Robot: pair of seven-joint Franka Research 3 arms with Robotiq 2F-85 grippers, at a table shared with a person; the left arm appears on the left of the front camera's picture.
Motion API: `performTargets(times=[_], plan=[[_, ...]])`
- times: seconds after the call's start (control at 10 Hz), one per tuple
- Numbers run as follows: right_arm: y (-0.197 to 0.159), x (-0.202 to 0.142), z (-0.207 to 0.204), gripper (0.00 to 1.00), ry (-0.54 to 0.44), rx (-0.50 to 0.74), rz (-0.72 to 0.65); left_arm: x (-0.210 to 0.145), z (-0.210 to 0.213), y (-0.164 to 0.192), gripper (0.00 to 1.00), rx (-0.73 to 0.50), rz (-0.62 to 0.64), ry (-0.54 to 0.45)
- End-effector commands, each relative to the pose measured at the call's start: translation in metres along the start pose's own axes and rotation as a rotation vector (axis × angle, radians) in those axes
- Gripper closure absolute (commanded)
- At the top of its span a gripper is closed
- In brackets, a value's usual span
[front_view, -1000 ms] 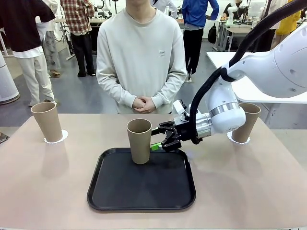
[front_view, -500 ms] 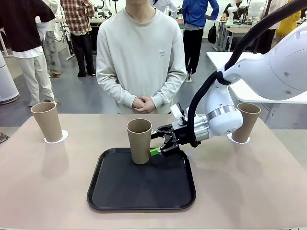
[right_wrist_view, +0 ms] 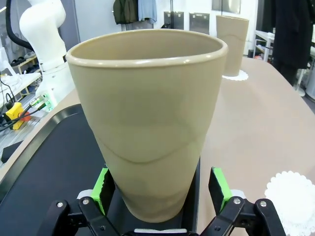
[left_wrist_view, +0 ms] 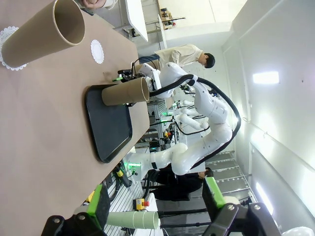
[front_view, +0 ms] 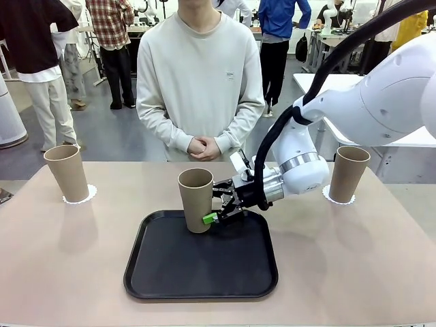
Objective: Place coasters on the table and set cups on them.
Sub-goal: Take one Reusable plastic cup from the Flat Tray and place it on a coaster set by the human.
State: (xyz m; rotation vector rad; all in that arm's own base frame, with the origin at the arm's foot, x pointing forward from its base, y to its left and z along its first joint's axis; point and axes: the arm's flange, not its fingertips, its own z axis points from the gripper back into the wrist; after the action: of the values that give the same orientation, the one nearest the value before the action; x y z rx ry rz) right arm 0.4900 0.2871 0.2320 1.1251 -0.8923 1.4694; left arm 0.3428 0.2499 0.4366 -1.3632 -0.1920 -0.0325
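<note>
A tan cup [front_view: 196, 199] stands at the far edge of the black tray [front_view: 201, 272]. My right gripper [front_view: 212, 216] is open, its green pads [right_wrist_view: 218, 188] on either side of the lower part of this cup [right_wrist_view: 147, 113]. A second cup [front_view: 67, 172] stands on a coaster [front_view: 82, 195] at the far left of the table [front_view: 354, 266]. A third cup [front_view: 348, 174] stands on a coaster [front_view: 335, 199] at the far right. An empty coaster [right_wrist_view: 290, 191] lies on the table beside the tray. My left gripper [left_wrist_view: 157, 201] hangs open, nothing between its fingers.
A person stands at the far side of the table with clasped hands [front_view: 204, 146]. In the left wrist view the empty coaster [left_wrist_view: 97, 51] lies between the tray [left_wrist_view: 110, 125] and the far edge. A white-topped table [front_view: 361, 126] stands behind on the right.
My right gripper has moved left along the tray's far edge, and its open fingers now straddle the cup's lower part. The cup has shifted slightly left.
</note>
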Motion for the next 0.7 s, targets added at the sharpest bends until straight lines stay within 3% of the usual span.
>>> performTargets(times=[0.0, 0.6], plan=[[-0.009, -0.001, -0.01, 0.0, 0.009, 0.028, 0.03, -0.001, 0.001, -0.003, 0.0, -0.006, 0.002, -0.006], [-0.011, 0.007, -0.027, 0.0, -0.048, 0.104, 0.032, -0.001, 0.001, -0.003, 0.0, -0.006, 0.002, -0.006]])
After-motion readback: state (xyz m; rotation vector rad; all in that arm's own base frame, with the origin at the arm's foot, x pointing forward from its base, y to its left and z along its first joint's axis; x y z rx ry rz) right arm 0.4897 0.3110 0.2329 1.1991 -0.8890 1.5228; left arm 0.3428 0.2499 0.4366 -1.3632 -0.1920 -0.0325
